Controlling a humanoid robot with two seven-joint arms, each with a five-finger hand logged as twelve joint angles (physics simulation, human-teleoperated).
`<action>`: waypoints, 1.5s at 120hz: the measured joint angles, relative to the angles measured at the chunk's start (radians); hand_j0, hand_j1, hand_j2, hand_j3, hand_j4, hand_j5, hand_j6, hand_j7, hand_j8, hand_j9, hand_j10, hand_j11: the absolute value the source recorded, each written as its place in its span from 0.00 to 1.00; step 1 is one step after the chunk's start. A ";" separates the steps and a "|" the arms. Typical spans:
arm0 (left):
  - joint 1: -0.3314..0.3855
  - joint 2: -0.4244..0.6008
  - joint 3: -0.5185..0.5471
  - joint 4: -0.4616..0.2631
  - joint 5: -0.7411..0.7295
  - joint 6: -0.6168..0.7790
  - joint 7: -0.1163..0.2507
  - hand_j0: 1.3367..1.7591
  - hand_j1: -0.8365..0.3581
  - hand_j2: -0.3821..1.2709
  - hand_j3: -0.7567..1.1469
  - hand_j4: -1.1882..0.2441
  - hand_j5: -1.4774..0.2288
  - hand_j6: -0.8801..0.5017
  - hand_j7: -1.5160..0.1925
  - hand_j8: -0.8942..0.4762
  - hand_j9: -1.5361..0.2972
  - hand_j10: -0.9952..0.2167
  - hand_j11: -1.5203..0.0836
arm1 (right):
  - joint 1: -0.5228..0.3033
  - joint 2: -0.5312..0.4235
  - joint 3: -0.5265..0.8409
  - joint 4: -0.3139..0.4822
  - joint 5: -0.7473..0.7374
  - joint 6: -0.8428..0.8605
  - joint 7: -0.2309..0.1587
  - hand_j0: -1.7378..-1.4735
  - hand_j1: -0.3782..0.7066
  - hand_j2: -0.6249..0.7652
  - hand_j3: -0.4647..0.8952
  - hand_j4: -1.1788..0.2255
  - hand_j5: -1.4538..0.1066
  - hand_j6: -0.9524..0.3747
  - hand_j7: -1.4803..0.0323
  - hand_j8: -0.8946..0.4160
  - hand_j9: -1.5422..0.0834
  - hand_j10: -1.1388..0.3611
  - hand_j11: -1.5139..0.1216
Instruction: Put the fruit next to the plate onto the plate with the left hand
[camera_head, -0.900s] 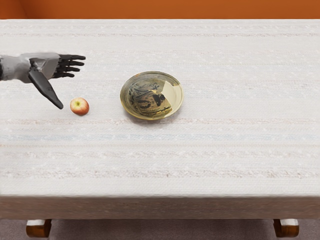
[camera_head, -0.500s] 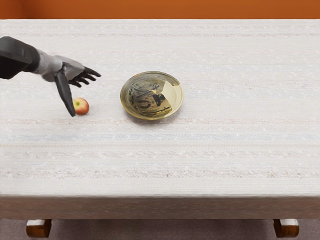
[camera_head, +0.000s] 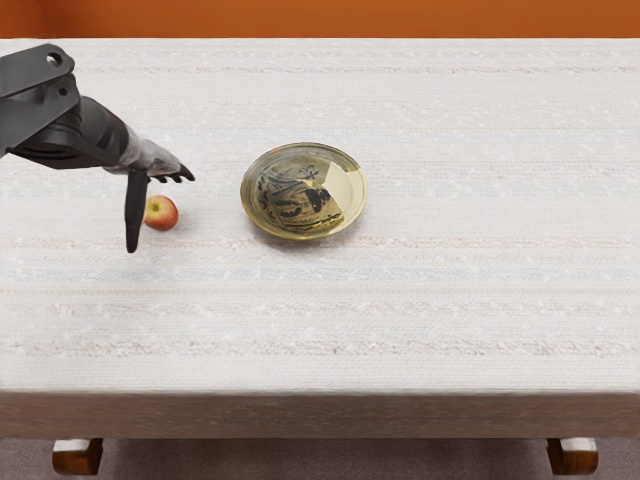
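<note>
One small, round, red-and-yellow apple (camera_head: 161, 212) lies at left centre on the pale worktop (camera_head: 450, 300), just left of one olive glazed ceramic plate (camera_head: 352, 192). The left robot hand (camera_head: 152, 170) hangs over it, fingers spread wide and holding nothing.

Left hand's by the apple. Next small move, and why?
Probably lower the left hand a little and curl its fingers round the apple. The hand is open and holds nothing: the thumb hangs down at the apple's left, the fingers reach over its far side. The apple lies on the table, apart from the plate.
</note>
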 joint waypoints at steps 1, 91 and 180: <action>0.003 -0.001 0.001 0.000 0.007 0.003 0.000 0.76 0.99 0.23 0.40 0.83 0.87 0.63 0.89 0.65 0.84 0.82 0.95 | 0.000 0.000 0.000 0.000 0.000 0.000 0.000 0.30 0.04 0.45 0.34 0.83 0.92 0.71 0.97 0.67 0.94 0.75 0.92; 0.142 -0.071 0.020 0.000 0.247 0.376 0.001 0.76 0.83 0.25 0.40 0.72 0.75 0.52 0.77 0.53 0.73 0.69 0.82 | 0.003 0.000 0.001 -0.001 -0.001 0.000 0.000 0.30 0.04 0.45 0.34 0.83 0.92 0.71 0.97 0.67 0.94 0.75 0.92; 0.161 -0.081 0.099 -0.044 0.306 0.500 0.001 0.76 0.70 0.27 0.40 0.62 0.64 0.42 0.66 0.43 0.63 0.57 0.71 | 0.007 0.000 0.001 -0.001 -0.001 0.000 0.000 0.30 0.04 0.45 0.34 0.83 0.92 0.71 0.97 0.67 0.94 0.75 0.92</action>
